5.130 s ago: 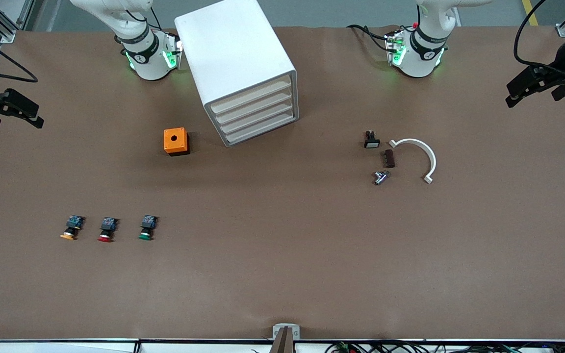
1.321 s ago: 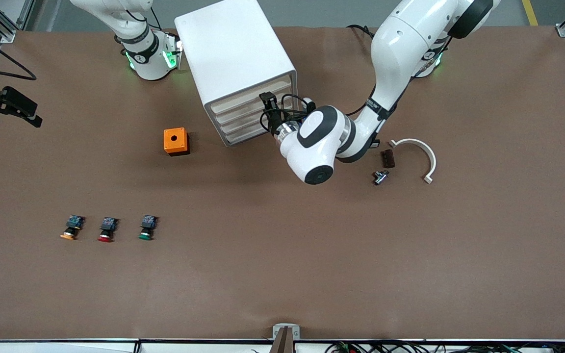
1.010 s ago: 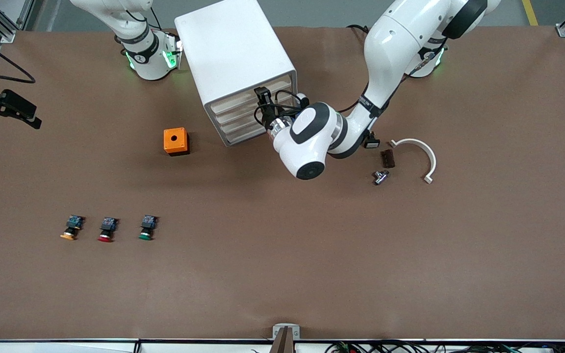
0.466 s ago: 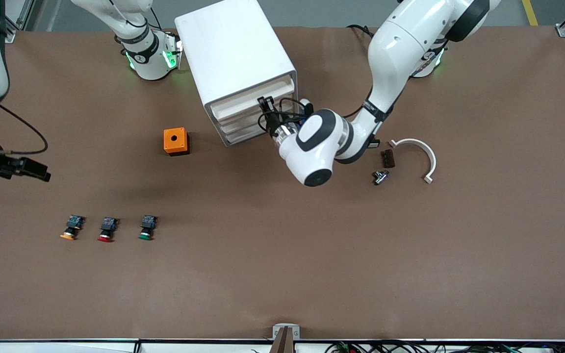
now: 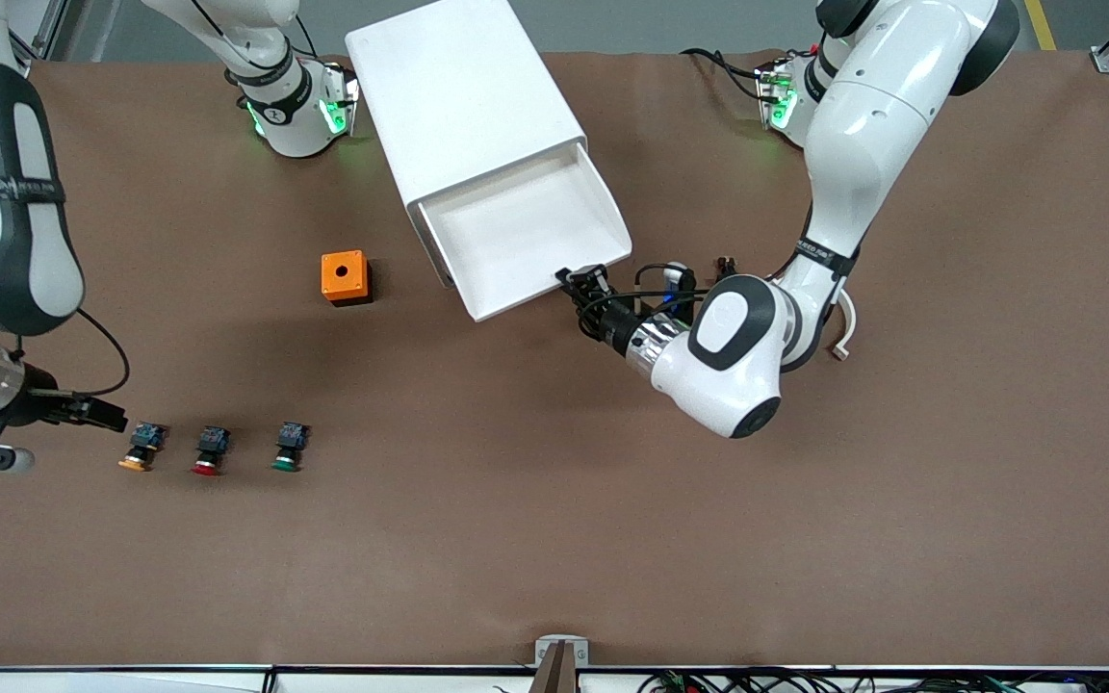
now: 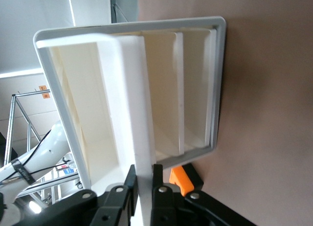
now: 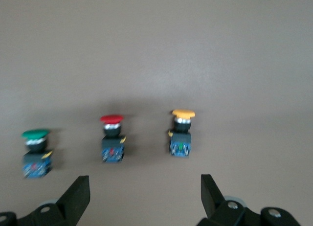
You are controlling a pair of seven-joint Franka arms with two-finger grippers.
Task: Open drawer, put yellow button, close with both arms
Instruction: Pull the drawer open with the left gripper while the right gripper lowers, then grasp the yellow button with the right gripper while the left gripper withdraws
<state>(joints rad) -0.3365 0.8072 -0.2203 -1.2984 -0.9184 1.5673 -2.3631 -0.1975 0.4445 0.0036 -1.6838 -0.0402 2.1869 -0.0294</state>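
Left gripper [image 5: 581,283] clamped on pulled-out drawer [image 5: 528,231] front. Right gripper [image 5: 102,414], fingers apart, just beside yellow button [image 5: 141,449]; best centred over its body, then lowered straight.

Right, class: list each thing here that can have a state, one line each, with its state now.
Top white slide-out drawer: pulled out, nothing in it.
Left gripper: shut on the drawer's front edge.
Right gripper: open, by the buttons, holding nothing.
Yellow-capped push-button: on the table, not picked up.
Red-capped push-button: on the table.
Green-capped push-button: on the table.
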